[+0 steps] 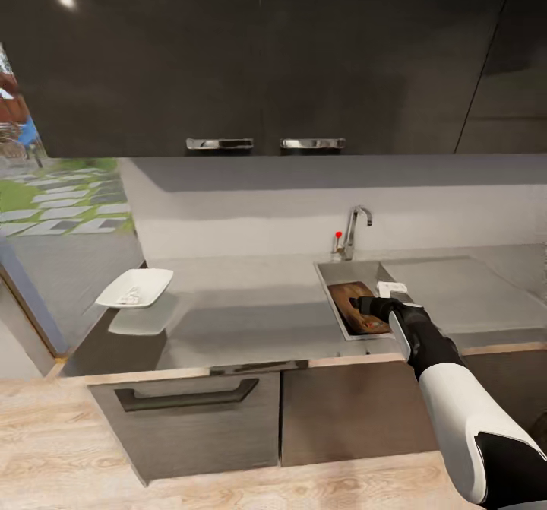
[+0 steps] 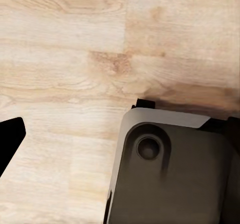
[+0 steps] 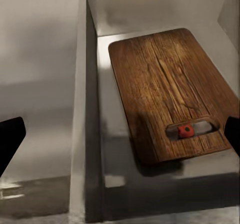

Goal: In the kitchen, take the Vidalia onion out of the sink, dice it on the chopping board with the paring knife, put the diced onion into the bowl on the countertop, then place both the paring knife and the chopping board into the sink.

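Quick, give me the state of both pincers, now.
Left pincer: open, empty, hanging over the floor.
Right pincer: open, empty, above the board lying in the sink.

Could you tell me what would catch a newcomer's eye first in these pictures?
Most striking is the dark-brown chopping board lying inside the sink, with a red spot showing through its handle slot. In the head view the right arm reaches over the basin, its end effector just above the board. On the far left of the countertop sits the white bowl holding small pale pieces.
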{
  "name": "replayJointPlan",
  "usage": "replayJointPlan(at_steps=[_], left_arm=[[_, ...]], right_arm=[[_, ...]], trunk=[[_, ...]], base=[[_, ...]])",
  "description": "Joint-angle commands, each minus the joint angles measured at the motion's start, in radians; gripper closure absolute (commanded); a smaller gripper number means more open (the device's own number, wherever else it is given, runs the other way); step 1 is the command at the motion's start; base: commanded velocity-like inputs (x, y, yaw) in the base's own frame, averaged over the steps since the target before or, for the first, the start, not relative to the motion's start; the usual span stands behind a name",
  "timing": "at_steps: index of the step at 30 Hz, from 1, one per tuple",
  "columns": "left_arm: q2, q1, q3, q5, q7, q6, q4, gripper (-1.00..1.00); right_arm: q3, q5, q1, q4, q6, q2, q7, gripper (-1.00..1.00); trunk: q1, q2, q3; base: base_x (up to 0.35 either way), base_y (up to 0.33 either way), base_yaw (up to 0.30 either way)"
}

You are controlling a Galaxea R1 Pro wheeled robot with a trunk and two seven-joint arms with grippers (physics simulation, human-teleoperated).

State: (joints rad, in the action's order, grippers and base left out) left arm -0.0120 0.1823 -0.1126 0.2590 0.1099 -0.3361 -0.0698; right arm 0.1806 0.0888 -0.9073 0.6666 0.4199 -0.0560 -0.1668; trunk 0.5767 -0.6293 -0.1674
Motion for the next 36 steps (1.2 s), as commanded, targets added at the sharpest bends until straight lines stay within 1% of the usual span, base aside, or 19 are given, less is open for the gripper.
replayJointPlan(at_steps=[1,26,34,36], left_arm=[[0.000,0.002,-0.009,0.006,0.000,-0.006,-0.004,-1.00],[0.000,0.002,-0.009,0.007,0.001,-0.006,-0.005,-1.00],[0.000,0.002,-0.010,0.008,0.001,-0.004,-0.005,-1.00],[0.002,0.002,-0.010,0.007,0.000,-0.003,-0.005,-1.00]], right_arm=[[0.005,0.010,-0.001,0.002,0.005,0.001,-0.008,-1.00],[0.002,0.011,-0.001,0.000,0.005,0.002,-0.008,-1.00],[0.002,0.011,-0.001,-0.019,-0.001,0.003,-0.011,-1.00],[0.002,0.011,-0.001,-0.049,-0.016,0.002,-0.012,-1.00]], trunk=[[0.000,-0.002,-0.002],[0.000,-0.002,-0.002],[0.000,-0.002,-0.002],[0.000,-0.002,-0.002]], base=[[-0.338,0.000,0.000],[-0.339,0.000,0.000],[-0.339,0.000,0.000],[-0.339,0.000,0.000]])
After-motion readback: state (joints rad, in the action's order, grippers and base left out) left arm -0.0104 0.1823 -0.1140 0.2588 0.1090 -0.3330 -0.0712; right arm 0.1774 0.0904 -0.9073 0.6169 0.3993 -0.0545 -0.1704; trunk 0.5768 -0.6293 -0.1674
